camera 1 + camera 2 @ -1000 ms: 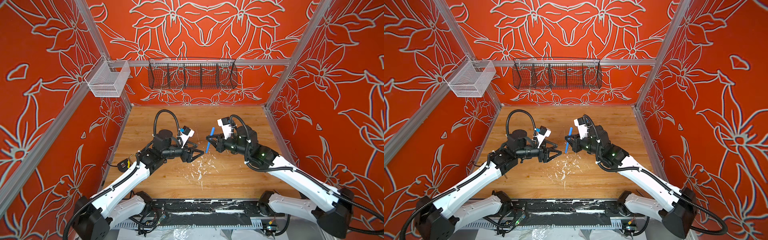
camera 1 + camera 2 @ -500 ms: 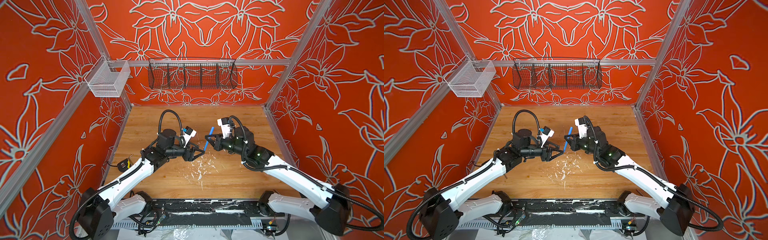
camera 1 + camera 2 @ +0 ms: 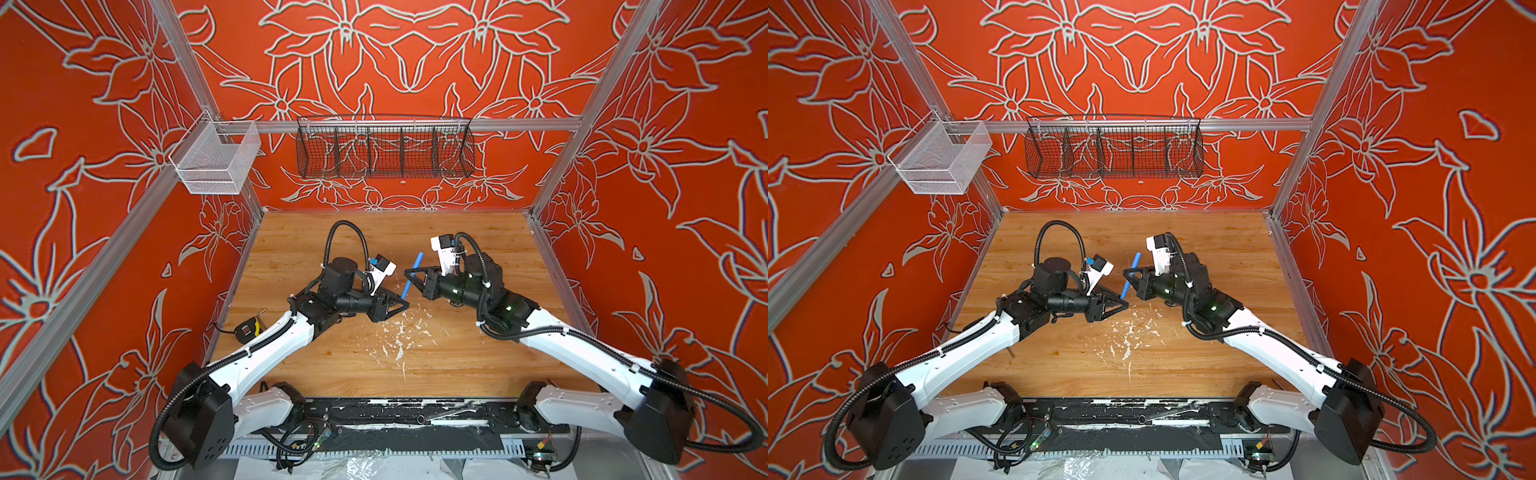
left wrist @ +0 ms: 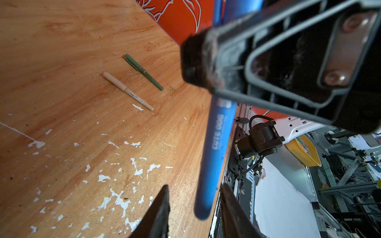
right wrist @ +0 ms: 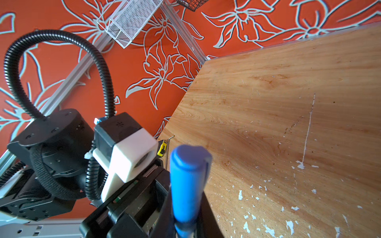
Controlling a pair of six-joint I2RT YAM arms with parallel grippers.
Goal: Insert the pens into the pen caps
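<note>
In both top views, the blue pen (image 3: 417, 261) is being gripped above the table (image 3: 457, 365) by the right gripper (image 3: 410, 275). In the left wrist view, its free end is being flanked by the left gripper's (image 4: 194, 186) narrowly parted fingers (image 4: 160, 208); an off-centre squeeze could lever it askew.

- Blue pen (image 3: 417, 262): a thin stick with white lettering along the barrel. It is held off the table at a tilt, pinched near its middle by the right gripper (image 3: 411, 277). Its blue cap (image 5: 189, 164), rounded and with a clip, is fitted on the upper end.
- Olive green pen (image 4: 144, 72): lies flat on the wooden table (image 4: 61, 61), with its olive green cap (image 4: 132, 61) fitted on.
- Beige pen (image 4: 127, 91): lies flat beside the green one, nearly parallel and not touching it, with its beige cap (image 4: 114, 81) fitted on.
</note>
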